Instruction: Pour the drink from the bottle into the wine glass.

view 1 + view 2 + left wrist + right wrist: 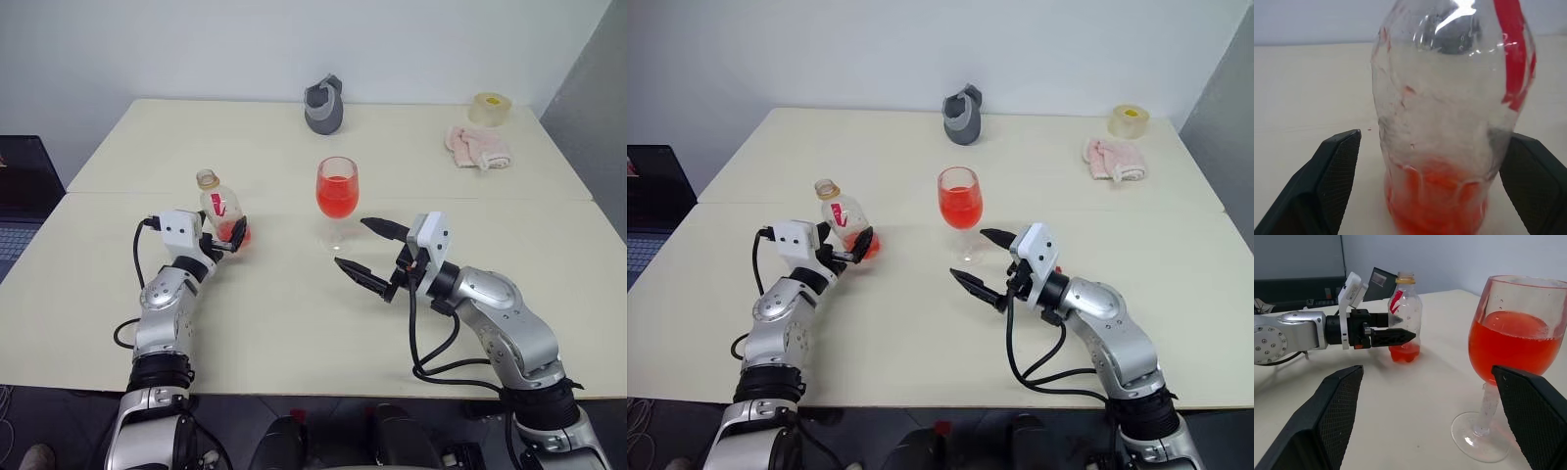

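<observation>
The bottle [220,208] stands upright and uncapped on the table, left of centre, with a little red drink [1435,196] at its bottom. My left gripper [227,238] is open around its lower body, one finger on each side, and a gap shows between one finger [1337,171] and the plastic. The wine glass [337,191] stands in the middle of the table, about half full of red drink. My right gripper [351,243] hovers open just in front and to the right of the glass's foot, holding nothing.
At the table's far edge sits a grey object [324,103]. A roll of tape [491,108] and a pink cloth [477,147] lie at the back right. A laptop [24,191] stands off the left edge. A seam [470,199] crosses the table.
</observation>
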